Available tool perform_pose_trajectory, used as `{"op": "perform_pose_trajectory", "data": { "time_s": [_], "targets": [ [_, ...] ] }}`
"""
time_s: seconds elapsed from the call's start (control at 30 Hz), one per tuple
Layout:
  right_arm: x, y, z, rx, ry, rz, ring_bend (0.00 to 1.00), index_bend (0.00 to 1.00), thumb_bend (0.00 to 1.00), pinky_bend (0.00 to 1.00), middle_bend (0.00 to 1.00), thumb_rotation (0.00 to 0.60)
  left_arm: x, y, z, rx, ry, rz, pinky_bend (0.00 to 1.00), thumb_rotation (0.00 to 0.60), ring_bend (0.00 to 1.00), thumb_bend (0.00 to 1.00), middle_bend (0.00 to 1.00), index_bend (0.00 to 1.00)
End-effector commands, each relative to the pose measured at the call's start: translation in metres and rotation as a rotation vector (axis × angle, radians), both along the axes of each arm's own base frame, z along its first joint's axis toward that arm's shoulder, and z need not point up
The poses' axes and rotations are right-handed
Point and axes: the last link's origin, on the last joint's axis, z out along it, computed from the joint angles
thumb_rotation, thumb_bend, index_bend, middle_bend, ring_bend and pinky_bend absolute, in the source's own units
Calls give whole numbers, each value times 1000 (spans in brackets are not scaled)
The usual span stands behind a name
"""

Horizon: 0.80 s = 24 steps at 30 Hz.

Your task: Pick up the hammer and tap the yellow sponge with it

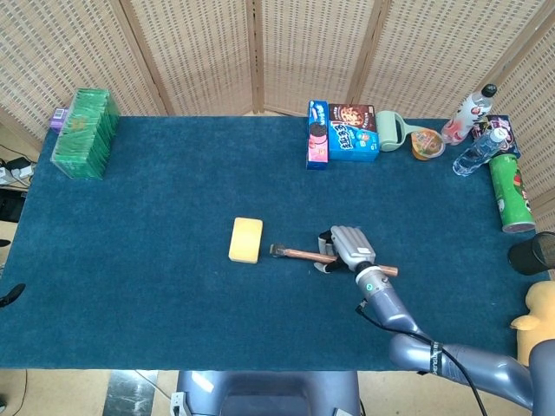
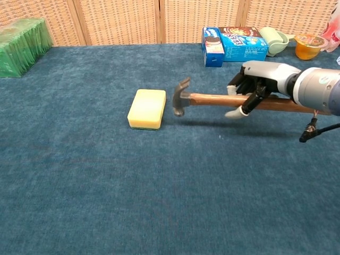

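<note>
My right hand [image 1: 345, 248] [image 2: 254, 87] grips the wooden handle of the hammer [image 1: 299, 254] [image 2: 212, 99] and holds it lifted off the blue cloth, casting a shadow beneath. The hammer's metal head [image 2: 179, 97] hangs just right of the yellow sponge [image 1: 245, 239] [image 2: 147, 108], close to its right edge but apart from it. The sponge lies flat near the table's middle. My left hand's fingertips show at the left edge of the head view.
Snack boxes [image 1: 342, 133] [image 2: 234, 44], a green cup [image 1: 390, 131], a jelly cup [image 1: 427, 144], bottles [image 1: 474, 130] and a green can [image 1: 509, 194] line the back right. A green packet stack [image 1: 85, 133] sits at the back left. A black cup [image 1: 536, 253] stands at the right edge.
</note>
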Motion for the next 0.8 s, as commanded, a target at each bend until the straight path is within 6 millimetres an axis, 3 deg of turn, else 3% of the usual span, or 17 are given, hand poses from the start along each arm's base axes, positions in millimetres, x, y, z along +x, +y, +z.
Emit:
{"op": "perform_pose_trajectory", "data": {
  "time_s": [0.03,0.27,0.5,0.67,0.8],
  "targets": [
    [9,2,4,-3,-115,-6,1000,878,273,1000,1000,600,1,0,0,-1,-1,-1,125,600,106,190,215,271],
    [29,4,1,24,-311,-54,1000,887,272,1000,1000,600,1,-3,-2,-4,1,2,125,600,106,189,215,271],
    [40,0,-10,63,-322,-54,1000,887,273,1000,1000,600,-1,-4,-1,-4,4,14,124,600,106,189,215,271],
    [48,-8,-33,98,-236,-57,1000,886,272,1000,1000,600,-5,-6,1,1,5,29,125,600,106,189,215,271],
    [46,-12,-49,91,1,18,1000,887,271,1000,1000,600,-6,-7,3,6,9,36,125,600,106,189,215,270]
  ]
}}
